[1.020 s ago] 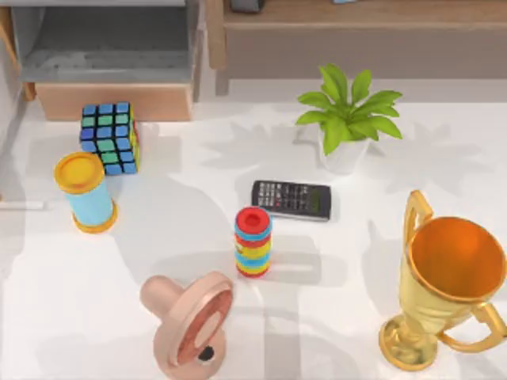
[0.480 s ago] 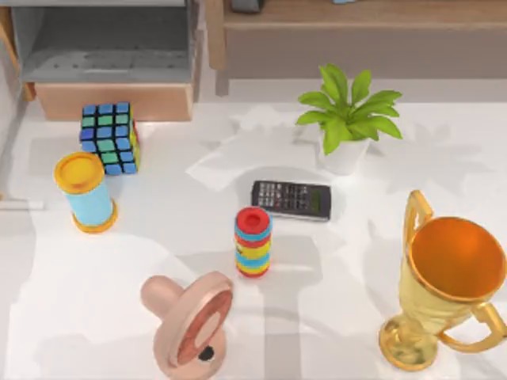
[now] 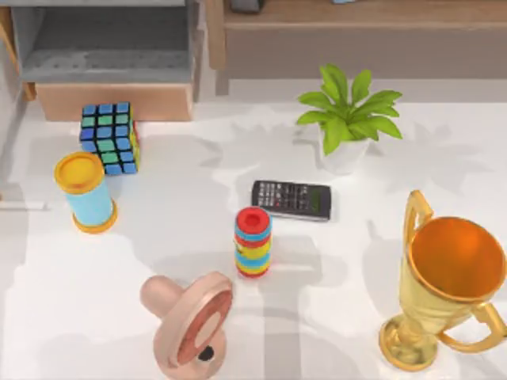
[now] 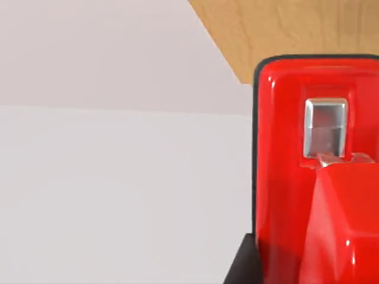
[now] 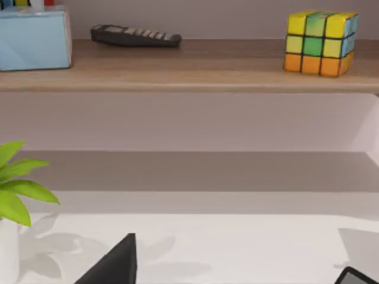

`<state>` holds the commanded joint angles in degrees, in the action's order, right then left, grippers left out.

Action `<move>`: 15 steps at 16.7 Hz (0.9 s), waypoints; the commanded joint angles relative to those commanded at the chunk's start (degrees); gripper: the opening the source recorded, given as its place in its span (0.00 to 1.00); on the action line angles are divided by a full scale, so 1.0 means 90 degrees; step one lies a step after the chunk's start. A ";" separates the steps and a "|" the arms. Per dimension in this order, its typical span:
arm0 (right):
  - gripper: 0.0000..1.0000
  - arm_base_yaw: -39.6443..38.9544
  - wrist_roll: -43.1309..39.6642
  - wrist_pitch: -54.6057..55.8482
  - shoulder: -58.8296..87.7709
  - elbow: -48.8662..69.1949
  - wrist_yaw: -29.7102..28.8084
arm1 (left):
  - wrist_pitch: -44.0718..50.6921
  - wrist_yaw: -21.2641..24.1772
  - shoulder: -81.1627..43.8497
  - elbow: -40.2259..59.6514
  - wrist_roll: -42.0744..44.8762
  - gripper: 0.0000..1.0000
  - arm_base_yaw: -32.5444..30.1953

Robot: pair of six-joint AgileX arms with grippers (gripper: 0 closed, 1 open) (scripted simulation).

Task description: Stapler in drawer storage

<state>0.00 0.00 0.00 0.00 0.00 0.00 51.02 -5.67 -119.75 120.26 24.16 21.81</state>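
While the stapler (image 4: 308, 177) looms cropped in the left wrist view, I cannot tell either gripper's state; overhead, the drawer (image 3: 111, 99) stands open.

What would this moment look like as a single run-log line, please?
stapler: close before left wrist camera | drawer: open | cube: in front of drawer

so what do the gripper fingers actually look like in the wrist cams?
Very little of them is in frame. The left wrist view catches a dark, near-black wedge beside the red stapler; the right wrist view catches a matte black, pointed fingertip. No cables or markings visible.
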 joint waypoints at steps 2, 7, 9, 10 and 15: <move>1.00 0.0000 0.0000 0.0000 0.0000 0.0000 0.0000 | 0.0291 0.0211 -0.0715 -0.0169 -0.0069 0.00 -0.0136; 1.00 0.0000 0.0000 0.0000 0.0000 0.0000 0.0000 | 0.0748 0.0666 -0.1706 -0.0813 -0.0253 0.00 -0.0298; 1.00 0.0000 0.0000 0.0000 0.0000 0.0000 0.0000 | 0.0753 0.0670 -0.1714 -0.0820 -0.0255 0.00 -0.0296; 1.00 0.0000 0.0000 0.0000 0.0000 0.0000 0.0000 | 0.0753 0.0670 -0.1714 -0.0820 -0.0255 0.00 -0.0296; 1.00 0.0000 0.0000 0.0000 0.0000 0.0000 0.0000 | 0.0753 0.0670 -0.1714 -0.0820 -0.0255 0.23 -0.0296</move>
<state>0.00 0.00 0.00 0.00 0.00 0.00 57.79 0.36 -135.18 112.87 21.86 19.14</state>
